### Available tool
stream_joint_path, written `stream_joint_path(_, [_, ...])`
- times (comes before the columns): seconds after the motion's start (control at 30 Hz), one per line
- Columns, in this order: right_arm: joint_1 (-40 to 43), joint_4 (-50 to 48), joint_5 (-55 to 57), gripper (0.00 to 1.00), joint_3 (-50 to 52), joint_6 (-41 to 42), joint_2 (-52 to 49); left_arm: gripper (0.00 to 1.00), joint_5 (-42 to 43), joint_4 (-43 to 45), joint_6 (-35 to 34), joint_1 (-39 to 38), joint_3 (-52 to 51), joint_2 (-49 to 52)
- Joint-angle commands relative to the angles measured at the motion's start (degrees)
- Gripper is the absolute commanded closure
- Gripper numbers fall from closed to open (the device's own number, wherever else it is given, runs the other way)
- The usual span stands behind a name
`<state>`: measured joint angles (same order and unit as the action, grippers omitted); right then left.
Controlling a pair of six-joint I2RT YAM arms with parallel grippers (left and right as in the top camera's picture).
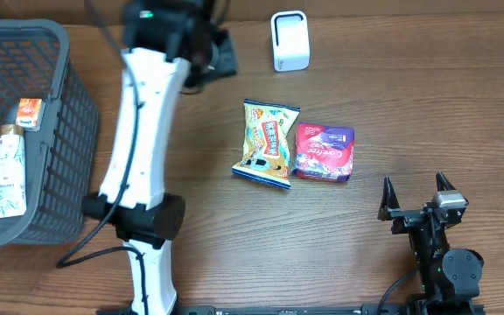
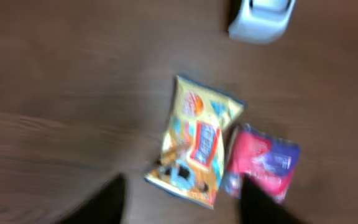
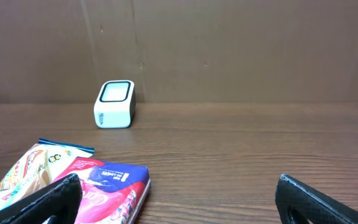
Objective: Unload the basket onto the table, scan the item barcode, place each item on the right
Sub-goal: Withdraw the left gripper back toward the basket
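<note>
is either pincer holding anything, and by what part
Nothing is held: the left pincer and the right pincer both stand open and empty.

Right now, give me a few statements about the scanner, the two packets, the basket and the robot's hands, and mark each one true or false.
1. The yellow snack bag and the pink packet lie side by side on the table. True.
2. The white scanner sits inside the basket. False: it stands on the table beyond the two packets, well clear of the basket.
3. The right hand is open and holds nothing. True.
4. The left hand is gripping the yellow snack bag. False: its fingers are apart and hold nothing, and the bag lies flat on the wood.
</note>
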<state>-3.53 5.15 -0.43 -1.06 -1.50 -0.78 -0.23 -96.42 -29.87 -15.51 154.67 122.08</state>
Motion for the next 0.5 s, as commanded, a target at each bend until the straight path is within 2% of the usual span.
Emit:
stream_joint_path(0.0, [-0.48,-0.37,0.37,0.0,0.61,-0.07,0.61,0.0,-6.21,-0.39,4.66,2.84,5.49,-2.82])
stream_joint_path(0.17, [-0.48,-0.37,0.37,0.0,0.61,-0.07,0.61,0.0,-8.44,-0.39,4.63,10.01,6.43,-7.41])
stream_joint_path(0.47, [-0.48,-0.37,0.37,0.0,0.61,-0.07,0.61,0.0,-24.79,0.2,4.61,30.8,6.29,-9.9])
